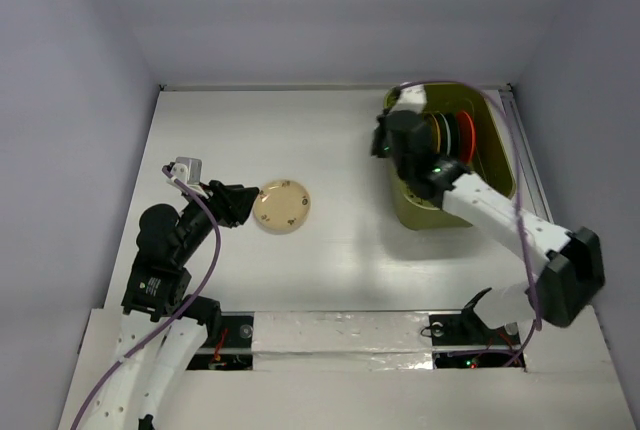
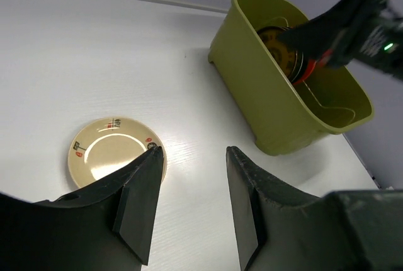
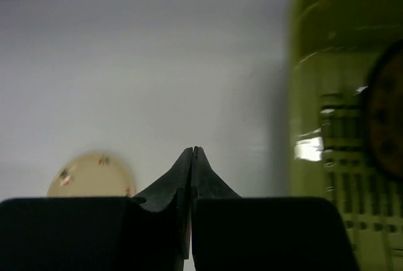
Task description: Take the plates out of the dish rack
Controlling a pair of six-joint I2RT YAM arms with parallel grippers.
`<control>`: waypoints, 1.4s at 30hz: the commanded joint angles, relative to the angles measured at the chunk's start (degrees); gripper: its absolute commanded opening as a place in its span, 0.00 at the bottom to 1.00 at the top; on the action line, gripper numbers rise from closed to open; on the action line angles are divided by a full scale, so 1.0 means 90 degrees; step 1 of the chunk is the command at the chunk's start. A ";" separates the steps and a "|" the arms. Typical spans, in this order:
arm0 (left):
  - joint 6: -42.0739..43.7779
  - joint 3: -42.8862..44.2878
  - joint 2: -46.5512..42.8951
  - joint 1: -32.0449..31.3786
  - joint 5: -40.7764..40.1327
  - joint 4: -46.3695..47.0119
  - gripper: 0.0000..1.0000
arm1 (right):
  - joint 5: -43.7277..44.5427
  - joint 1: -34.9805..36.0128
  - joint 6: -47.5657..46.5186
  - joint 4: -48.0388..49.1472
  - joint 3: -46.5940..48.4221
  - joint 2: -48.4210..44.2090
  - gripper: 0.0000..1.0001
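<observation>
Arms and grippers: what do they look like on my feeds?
White links with black joint housings make up the left arm and right arm; a purple cable runs along each. The left gripper and right gripper have black wedge-shaped fingers. A green light marks the right arm.

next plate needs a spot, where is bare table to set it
Bare table lies between the cream plate and the dish rack, and from the plate back to the far wall. Crowded: the left gripper beside the plate, the right gripper at the rack.
</observation>
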 commanded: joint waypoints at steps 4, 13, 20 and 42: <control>0.0012 -0.0077 -0.0084 0.0037 0.0048 0.0279 0.42 | 0.0647 -0.1776 -0.0608 -0.0344 -0.0256 -0.0977 0.00; 0.0003 -0.0096 -0.0064 0.0037 0.0067 0.0289 0.42 | 0.0473 -0.2734 -0.0863 -0.0667 -0.0032 -0.0315 0.25; 0.0003 -0.0087 -0.0074 0.0037 0.0058 0.0279 0.42 | 0.0501 -0.2794 -0.0941 -0.0658 0.0184 0.0195 0.30; 0.0012 -0.0087 -0.0084 0.0037 0.0058 0.0279 0.42 | 0.1087 -0.2852 -0.1127 -0.0892 0.0555 0.0927 0.21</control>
